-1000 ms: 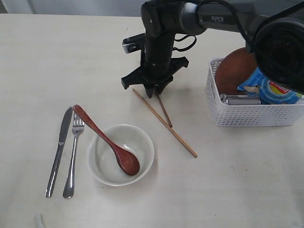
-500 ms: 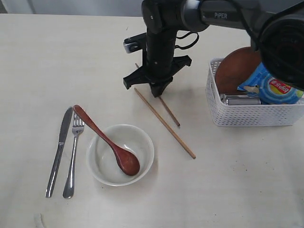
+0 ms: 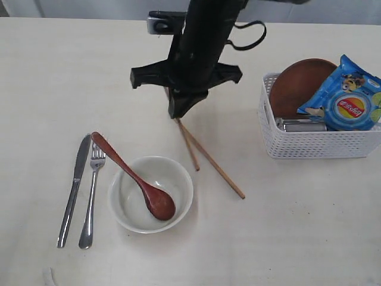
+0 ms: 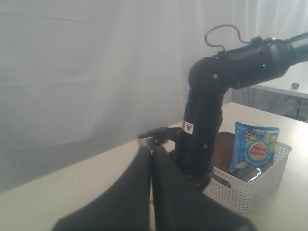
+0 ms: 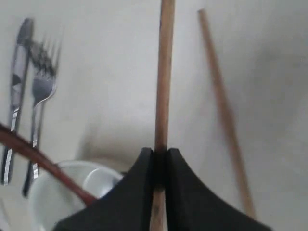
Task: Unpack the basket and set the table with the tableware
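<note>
Chopstick [image 5: 164, 72]: was clamped in the right gripper [image 5: 160, 159] (second chopstick [image 5: 224, 110] lay just beside, on the table [image 3: 47, 71]). Left gripper [image 4: 151, 159] was closed.

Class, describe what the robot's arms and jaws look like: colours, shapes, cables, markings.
The right arm is glossy black with rounded joints. A thin black cable loops beside it; a small white label and a tiny green light show on it. A silver-fronted camera sits near a wide black crossbar. Both pairs of jaws are black tapering wedges.
</note>
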